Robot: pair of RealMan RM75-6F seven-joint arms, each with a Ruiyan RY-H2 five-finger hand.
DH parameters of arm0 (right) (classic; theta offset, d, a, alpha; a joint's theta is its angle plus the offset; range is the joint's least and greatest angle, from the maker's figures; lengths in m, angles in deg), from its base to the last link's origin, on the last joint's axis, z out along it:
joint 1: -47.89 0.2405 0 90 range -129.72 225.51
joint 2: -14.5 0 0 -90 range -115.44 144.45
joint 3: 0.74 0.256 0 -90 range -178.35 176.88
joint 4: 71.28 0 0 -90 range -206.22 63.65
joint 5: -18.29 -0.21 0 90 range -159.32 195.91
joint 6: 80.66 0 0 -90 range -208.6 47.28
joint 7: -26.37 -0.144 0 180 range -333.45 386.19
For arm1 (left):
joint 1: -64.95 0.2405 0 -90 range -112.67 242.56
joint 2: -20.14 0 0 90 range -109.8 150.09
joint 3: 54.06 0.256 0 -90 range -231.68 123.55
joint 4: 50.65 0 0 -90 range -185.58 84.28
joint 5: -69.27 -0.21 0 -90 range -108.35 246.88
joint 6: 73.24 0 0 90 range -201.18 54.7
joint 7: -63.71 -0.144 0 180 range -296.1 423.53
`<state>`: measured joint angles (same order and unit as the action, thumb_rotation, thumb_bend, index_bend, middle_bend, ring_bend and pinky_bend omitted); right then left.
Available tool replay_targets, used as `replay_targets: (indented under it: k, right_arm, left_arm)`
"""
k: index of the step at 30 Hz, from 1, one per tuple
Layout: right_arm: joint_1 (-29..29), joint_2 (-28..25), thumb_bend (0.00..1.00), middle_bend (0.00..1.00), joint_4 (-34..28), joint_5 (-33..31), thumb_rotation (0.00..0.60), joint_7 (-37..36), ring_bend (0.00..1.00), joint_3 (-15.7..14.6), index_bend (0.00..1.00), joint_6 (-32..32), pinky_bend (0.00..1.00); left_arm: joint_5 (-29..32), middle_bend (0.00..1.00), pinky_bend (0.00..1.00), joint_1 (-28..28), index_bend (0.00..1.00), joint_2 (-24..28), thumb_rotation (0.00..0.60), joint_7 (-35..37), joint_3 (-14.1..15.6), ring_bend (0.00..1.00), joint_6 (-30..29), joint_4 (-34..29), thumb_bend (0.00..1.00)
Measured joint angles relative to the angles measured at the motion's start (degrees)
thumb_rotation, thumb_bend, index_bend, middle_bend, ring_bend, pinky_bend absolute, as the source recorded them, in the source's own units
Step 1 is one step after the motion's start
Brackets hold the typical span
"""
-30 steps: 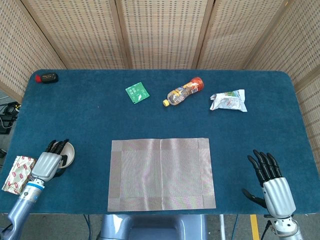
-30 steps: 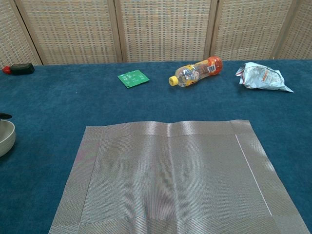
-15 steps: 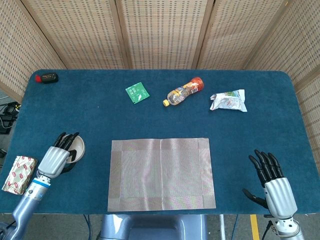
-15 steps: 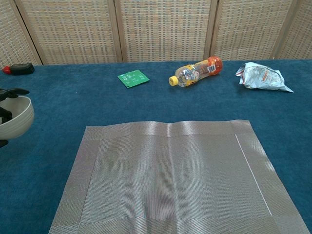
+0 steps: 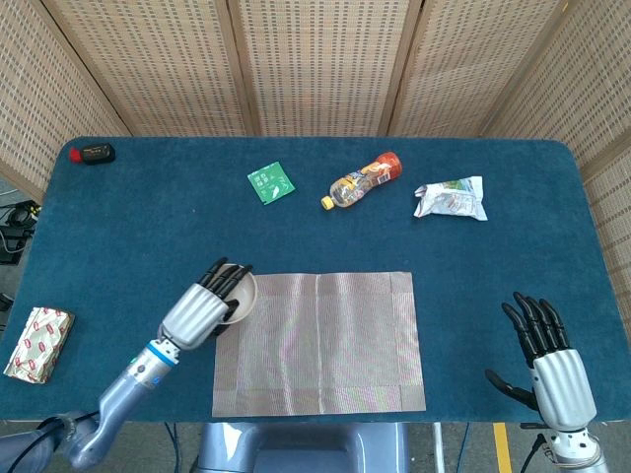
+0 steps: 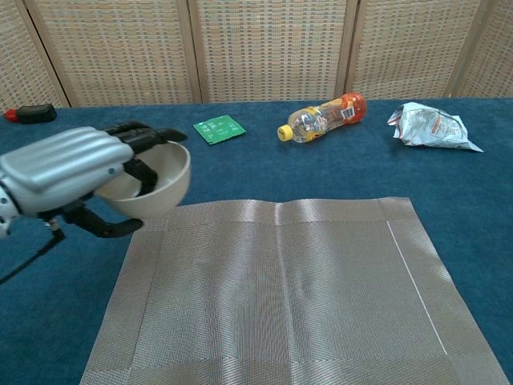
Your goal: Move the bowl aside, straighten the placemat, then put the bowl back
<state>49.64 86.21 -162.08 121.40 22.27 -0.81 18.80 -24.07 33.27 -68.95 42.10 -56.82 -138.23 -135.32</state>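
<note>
Left hand (image 6: 76,172) holds bowl (image 6: 160,186) above placemat (image 6: 288,289) edge

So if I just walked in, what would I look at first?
Probably the robot's left hand, holding a pale bowl in the air at the left edge of the grey placemat in the middle of the blue table. After that, the yellow-capped bottle lying on its side at the far edge, with a crumpled snack bag to its right.

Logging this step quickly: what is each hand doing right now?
Left hand: holding the beige round bowl.
Right hand: open, holding nothing.
</note>
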Motion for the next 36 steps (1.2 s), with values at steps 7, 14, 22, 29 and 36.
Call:
replay_targets:
  k: [7,14,22,29,36]
  right_arm:
    - [0.0,-0.8,0.19,0.00,-0.1,-1.0,0.600,-2.0,0.00,0.5,0.04,0.1,0.00]
    - [-0.1,-1.2,0.19,0.00,-0.2,-1.1,0.600,-2.9,0.00,0.7,0.04,0.4,0.00]
    - [-0.2,-1.5,0.19,0.00,-0.4,-0.8,0.600,-3.4,0.00,0.6,0.04,0.6,0.00]
    - [-0.2,-1.4,0.19,0.00,-0.5,-0.6,0.600,-3.0,0.00,0.4,0.04,0.4,0.00]
    - [-0.3,-1.3,0.19,0.00,-0.6,-0.4,0.600,-2.6,0.00,0.4,0.03,0.3,0.00]
  left_arm:
    - [2.7,0.00,0.00,-4.6,0.75,-8.2,0.600,-8.7,-1.8,0.00,6.5,-1.8,0.49]
    - [7.5,0.00,0.00,-7.2,0.72,-14.5,0.600,-15.4,-3.0,0.00,10.6,-1.0,0.46]
    - [13.3,0.00,0.00,-8.2,0.65,-16.9,0.600,-21.2,-2.7,0.00,12.6,-0.1,0.46]
    - [15.4,0.00,0.00,-8.0,0.18,-16.7,0.600,-22.9,-1.4,0.00,12.5,-0.1,0.31]
    - [17.1,0.00,0.00,-8.2,0.09,-15.2,0.600,-24.5,-0.3,0.00,12.2,-1.5,0.28]
